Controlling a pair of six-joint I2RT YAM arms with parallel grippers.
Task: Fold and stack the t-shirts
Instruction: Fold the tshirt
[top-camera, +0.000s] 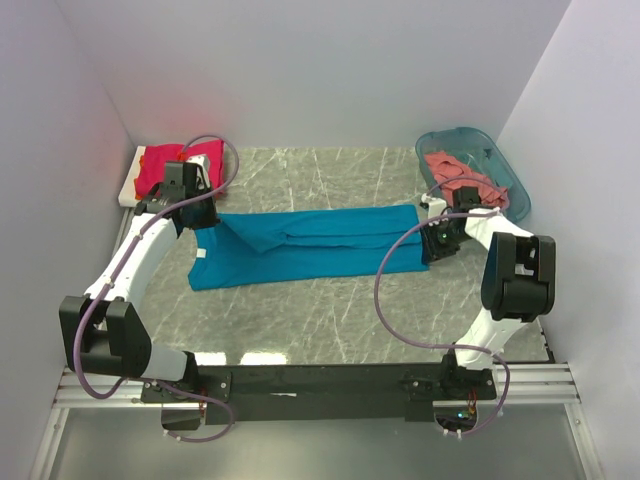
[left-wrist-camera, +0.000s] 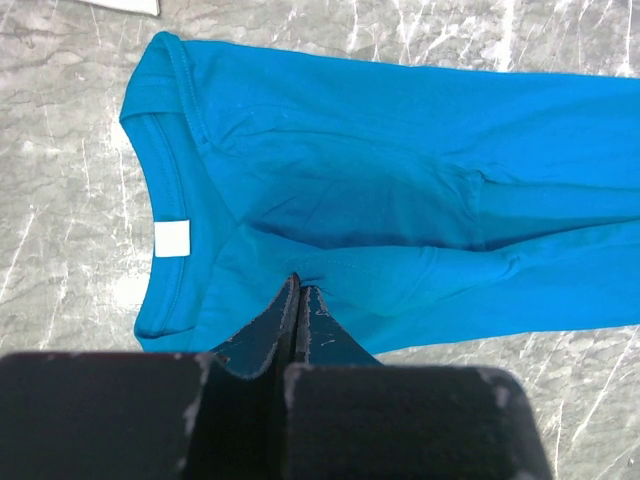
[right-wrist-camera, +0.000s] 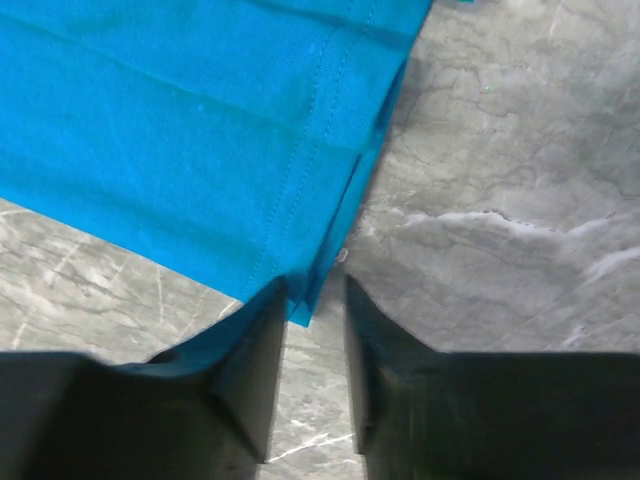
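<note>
Teal-blue soft cloth t-shirt (top-camera: 310, 245), folded lengthwise, lies across the middle of the grey marble surface (top-camera: 330, 330). It looks light and limp and will likely sag, so I would grip it by corners and hems. Left claw (left-wrist-camera: 300, 315) is pinched tight on its collar-end edge. Right claw (right-wrist-camera: 313, 320) stands narrowly parted at the hem corner, clamping nothing.

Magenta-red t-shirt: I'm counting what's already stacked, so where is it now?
In the top view the magenta-red t-shirt lies on the white board in the far left corner of the table, just beyond the collar end of the teal-blue t-shirt.
</note>
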